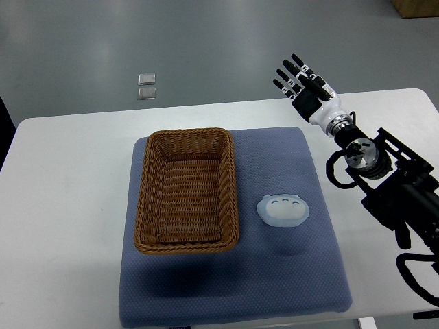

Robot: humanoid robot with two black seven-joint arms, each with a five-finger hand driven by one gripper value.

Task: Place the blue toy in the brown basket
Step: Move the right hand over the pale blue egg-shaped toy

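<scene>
- Blue-grey mat: one, laid flat on the white surface; it reaches the near edge of the view and carries both task items.
- Blue toy: one, pale blue, oval, with small holes in its top. It lies on the mat just right of the basket, apart from it. Long axis runs roughly left to right.
- Brown basket: one, woven, rectangular, nothing inside. Its long axis runs near to far; its right wall faces the toy.
- Right arm: one in view, dark links entering from the right edge and rising toward the far side.
- Right hand: fingers spread and extended, holding nothing, raised past the far right corner of the mat. The toy lies nearer than it and slightly to its left, well apart. This is the only hand shown, so judged the one to reach.
- Left arm: not in view.
- Small clear squares: two, on the grey floor beyond the surface.
</scene>
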